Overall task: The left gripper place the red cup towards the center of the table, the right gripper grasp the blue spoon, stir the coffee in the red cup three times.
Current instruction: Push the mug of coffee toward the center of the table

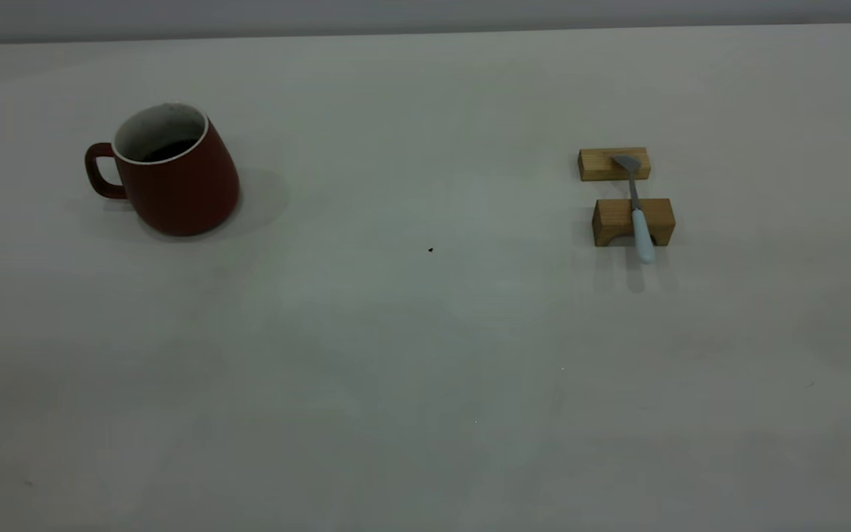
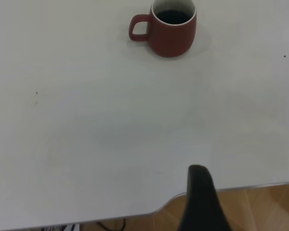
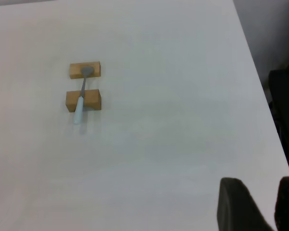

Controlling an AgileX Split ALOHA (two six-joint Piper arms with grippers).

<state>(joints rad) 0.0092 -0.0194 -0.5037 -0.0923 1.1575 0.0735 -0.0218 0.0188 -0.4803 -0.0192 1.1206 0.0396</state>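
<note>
The red cup [image 1: 174,181] stands upright at the table's [image 1: 425,355] far left, handle pointing left, with dark coffee [image 1: 169,150] inside. In the left wrist view the red cup [image 2: 172,30] is far from my left gripper [image 2: 265,173], which hovers over the table's near edge; one black finger [image 2: 201,192] shows, with nothing beside it. The blue spoon [image 1: 640,222] lies across two wooden blocks at the right. My right gripper [image 3: 266,185] is open near the table's right edge, far from the blue spoon [image 3: 80,106]. Neither gripper appears in the exterior view.
Two tan wooden blocks [image 1: 603,164] [image 1: 614,220] carry the spoon, its bowl on the far one. A tiny dark speck [image 1: 430,250] marks the table's middle. Wooden floor [image 2: 260,207] shows past the table edge. A black object [image 3: 285,96] stands beyond the right edge.
</note>
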